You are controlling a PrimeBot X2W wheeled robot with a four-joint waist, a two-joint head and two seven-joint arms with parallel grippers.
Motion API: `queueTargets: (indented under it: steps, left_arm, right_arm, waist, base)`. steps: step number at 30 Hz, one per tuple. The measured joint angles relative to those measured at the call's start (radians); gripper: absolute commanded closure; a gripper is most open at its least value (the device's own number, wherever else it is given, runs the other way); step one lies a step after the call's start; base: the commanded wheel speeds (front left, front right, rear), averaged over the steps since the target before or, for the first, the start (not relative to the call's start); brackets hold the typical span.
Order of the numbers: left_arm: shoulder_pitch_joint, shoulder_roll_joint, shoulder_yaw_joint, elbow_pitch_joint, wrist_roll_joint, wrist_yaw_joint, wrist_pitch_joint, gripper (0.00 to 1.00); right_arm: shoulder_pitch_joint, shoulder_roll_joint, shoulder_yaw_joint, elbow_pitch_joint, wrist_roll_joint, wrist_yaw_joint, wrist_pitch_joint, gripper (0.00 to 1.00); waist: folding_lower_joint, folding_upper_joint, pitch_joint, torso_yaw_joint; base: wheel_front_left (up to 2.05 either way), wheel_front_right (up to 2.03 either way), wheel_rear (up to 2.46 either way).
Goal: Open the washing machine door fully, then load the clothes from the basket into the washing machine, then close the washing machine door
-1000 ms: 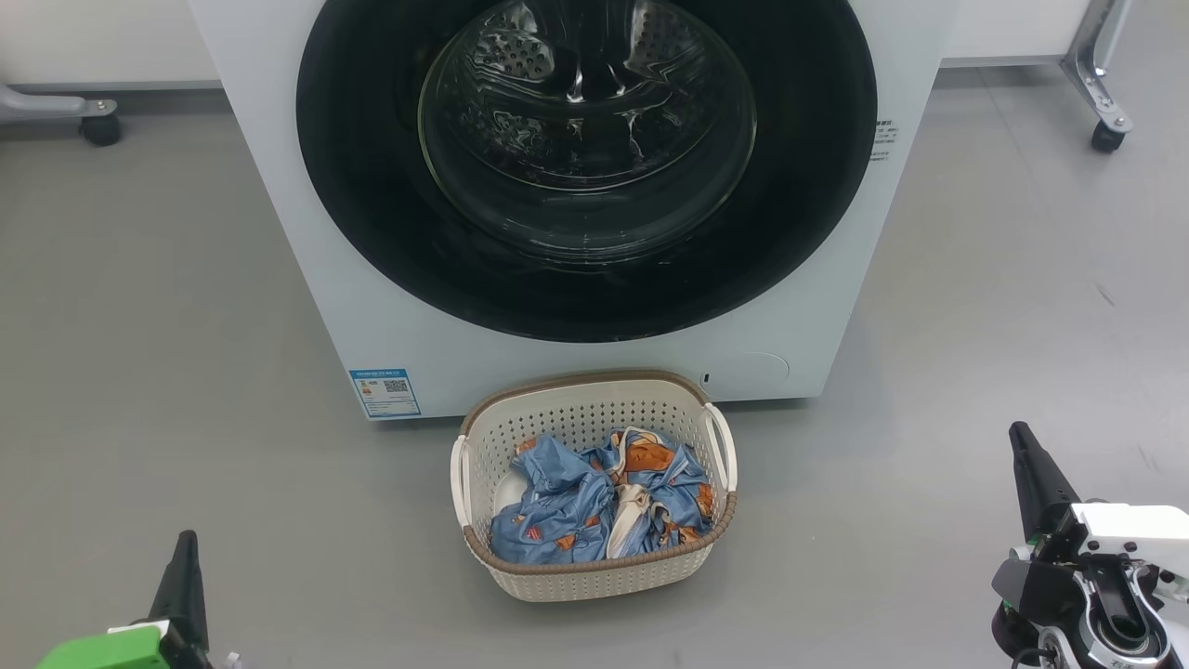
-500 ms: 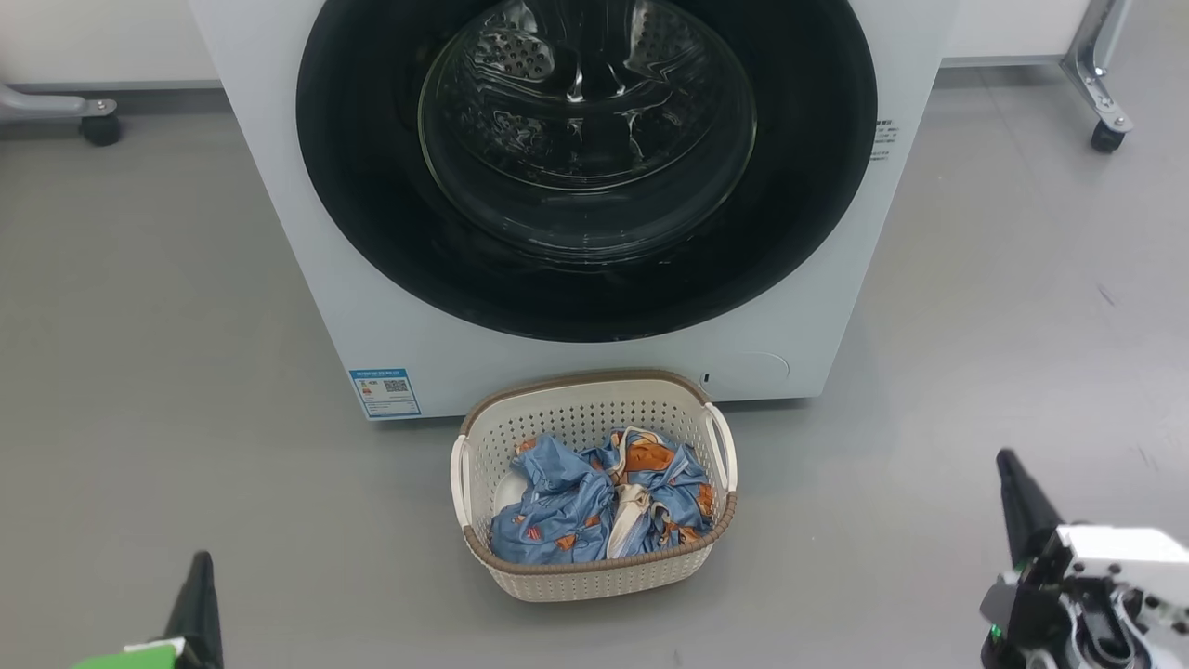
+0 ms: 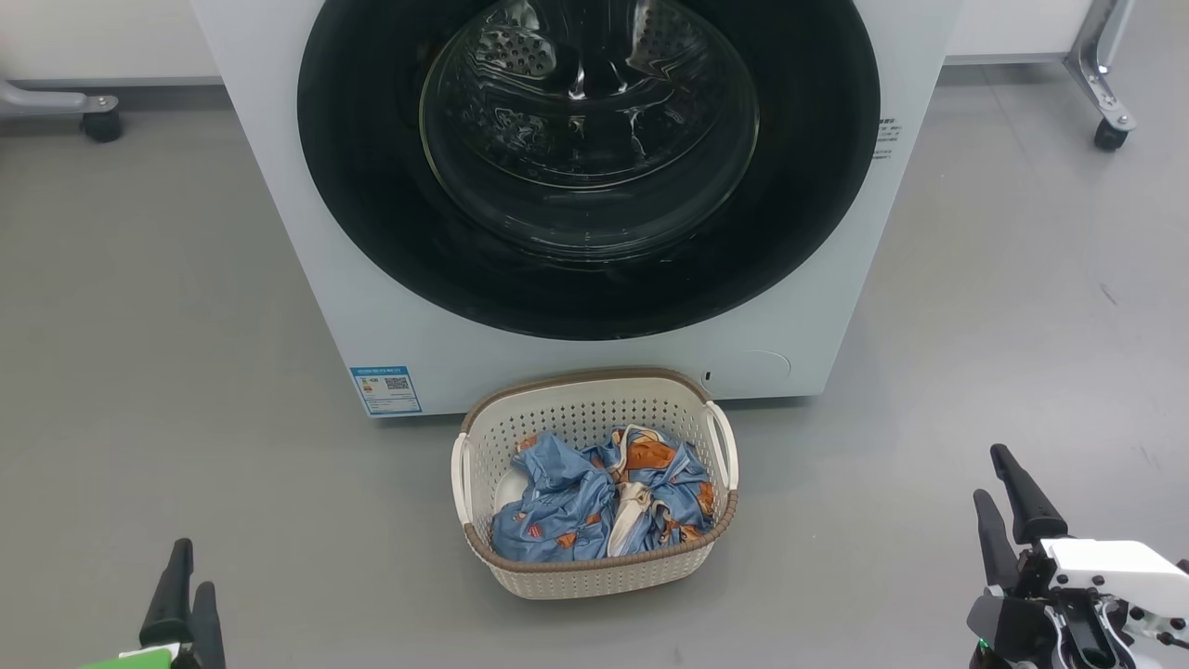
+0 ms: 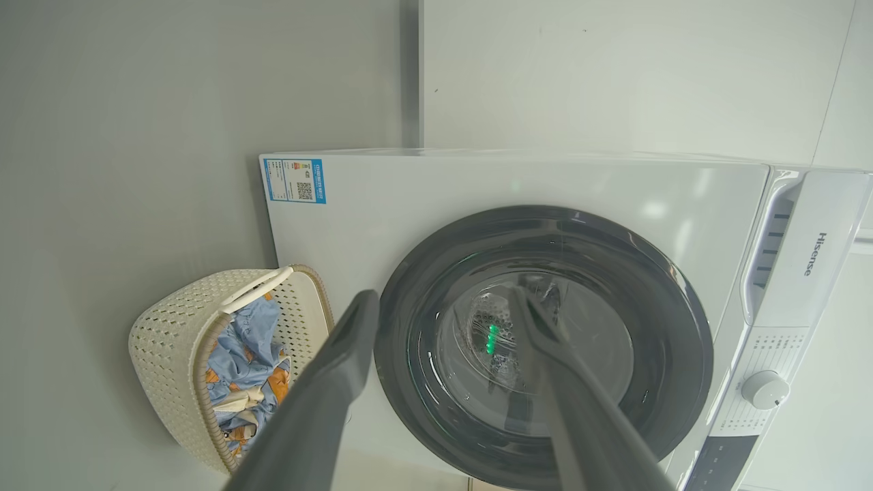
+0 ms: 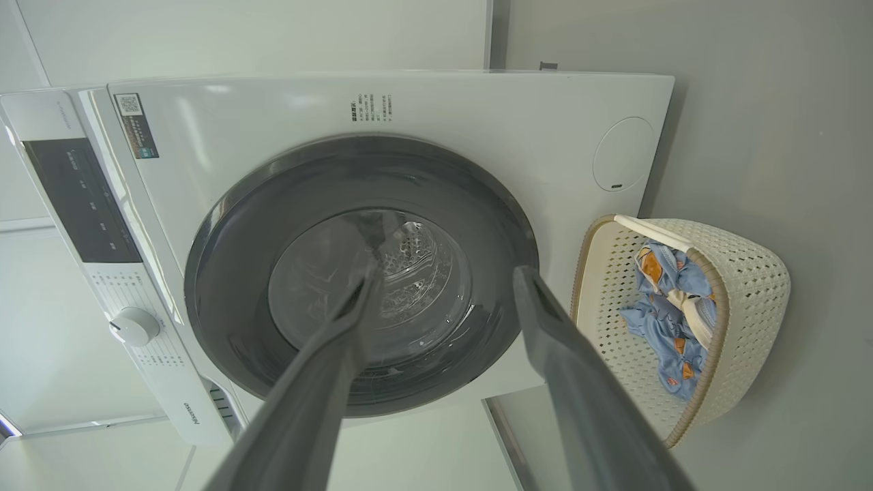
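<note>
Squarely facing the washing machine (image 3: 279, 232), door shut, both grippers released.
Round washing machine door (image 3: 372, 186) closed flush against the washing machine front; basket (image 3: 594, 576) on the grey floor (image 3: 139, 325) just in front of the washing machine, below the door, clothes (image 3: 567, 511) heaped inside. Well back from the washing machine, to the robot's left, the left gripper (image 3: 190, 567), fingers parted, empty; likewise well back on the right, the right gripper (image 3: 989, 474), fingers spread, gripping nothing.

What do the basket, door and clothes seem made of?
The basket: likely moulded plastic, matt cream, perforated, brown woven-look rim. The washing machine door: glossy black rim, probably plastic; clear reflective centre, seemingly glass. The clothes: soft printed fabric, crumpled in folds.
</note>
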Motion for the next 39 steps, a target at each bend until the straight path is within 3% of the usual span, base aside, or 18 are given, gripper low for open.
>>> queueTargets:
  steps: [19, 39]
  left_arm:
    - [-0.006, 0.016, -0.004, -0.078, 0.072, -0.007, -0.063, 0.0]
    - [-0.009, 0.123, -0.077, -0.146, 0.328, -0.017, -0.15, 0.0]
  right_arm:
    - [-0.048, -0.006, 0.047, -0.062, -0.088, 0.003, -0.043, 0.0]
    - [-0.106, -0.1, 0.178, -0.07, -0.409, 0.017, -0.111, 0.0]
  waist:
    - [0.0, 0.0001, 0.011, -0.006]
    - [0.0, 0.0, 0.021, -0.013]
  base:
    - [0.0, 0.0, 0.0]
    - [0.0, 0.0, 0.0]
